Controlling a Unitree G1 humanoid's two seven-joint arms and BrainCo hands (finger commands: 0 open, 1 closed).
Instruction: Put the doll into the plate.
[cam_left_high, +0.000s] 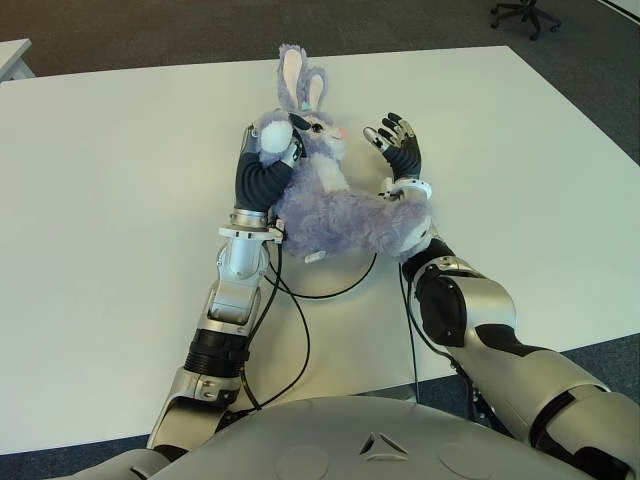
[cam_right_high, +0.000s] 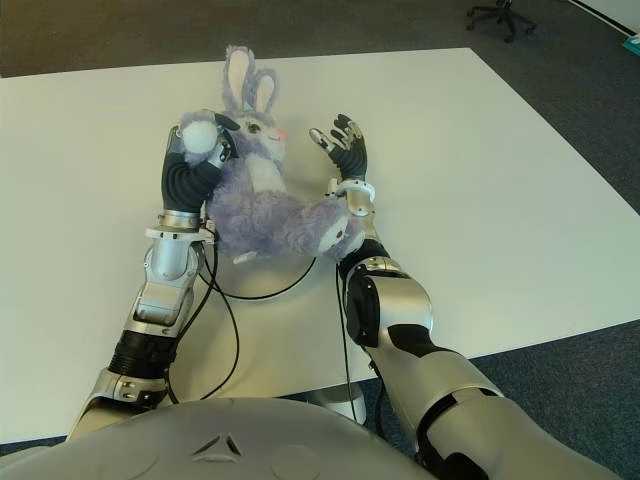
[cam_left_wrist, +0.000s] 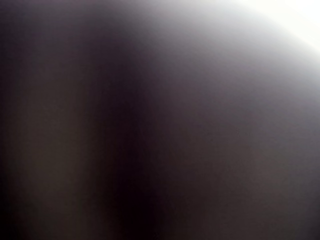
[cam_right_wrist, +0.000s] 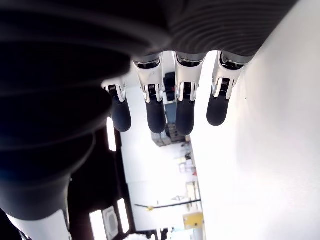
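Note:
A purple plush bunny doll (cam_left_high: 330, 200) with long ears lies on its back across both of my forearms, above the white table (cam_left_high: 120, 200). My left hand (cam_left_high: 272, 150) is curled around the doll's white paw (cam_left_high: 272, 135), at the doll's right side by its head. My right hand (cam_left_high: 395, 140) stands thumb up, palm facing left, to the right of the bunny's head with its fingers (cam_right_wrist: 156, 112) spread and nothing in them; the doll's lower body rests over that wrist. The left wrist view is a dark blur, covered from close by. No plate shows in any view.
Black cables (cam_left_high: 300, 290) loop on the table under the doll and beside my left forearm. The table's front edge runs near my body, with dark carpet beyond. An office chair (cam_left_high: 525, 12) stands far back right, and another table corner (cam_left_high: 12, 55) at far left.

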